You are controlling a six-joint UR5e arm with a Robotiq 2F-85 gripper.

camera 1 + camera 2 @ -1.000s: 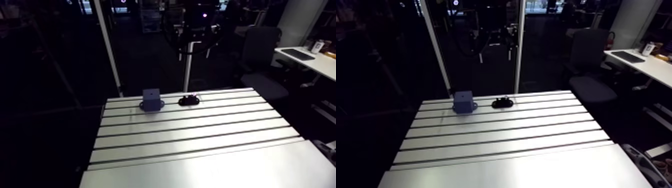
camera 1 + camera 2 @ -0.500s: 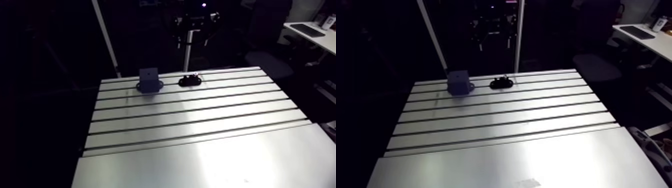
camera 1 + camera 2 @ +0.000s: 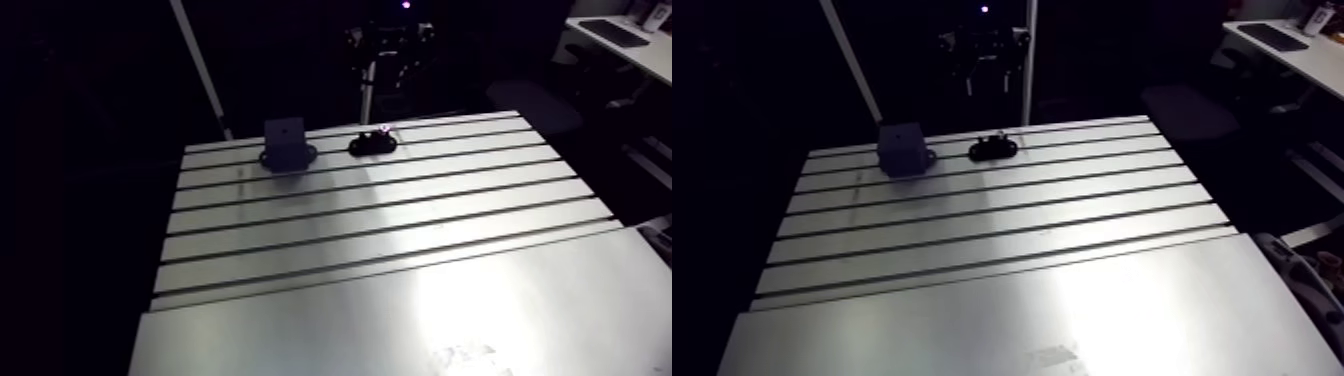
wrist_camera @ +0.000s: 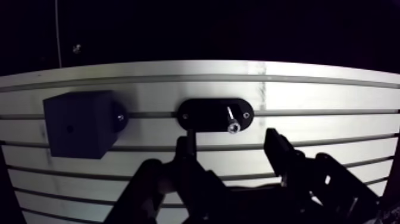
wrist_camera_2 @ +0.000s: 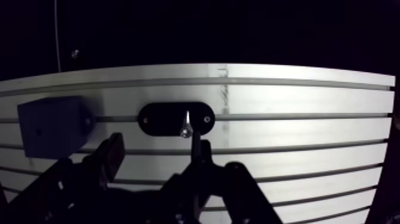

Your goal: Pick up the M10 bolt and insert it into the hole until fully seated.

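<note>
The camera has shifted and the gripper's fingers have drawn somewhat closer together since the earlier frames. The arm view now looks more steeply down on the table [image 3: 400, 240], so more of its near part shows. The grey-blue block [image 3: 287, 146] and the black holder [image 3: 372, 144] keep their places on the same slats, side by side near the surface's far edge and a little apart.

As for the task, nothing is done yet. The M10 bolt [image 4: 231, 121] stands in the holder, shiny and slightly tilted, toward the end away from the block. In the wrist view the gripper [image 4: 231, 138] hovers on the near side of the holder with its two fingers spread wide and nothing between them, and the bolt lies just ahead of the gap.

Grasping, lifting, carrying across and seating are all left. A small dark spot on the block's face is probably the hole [image 4: 70, 127].
</note>
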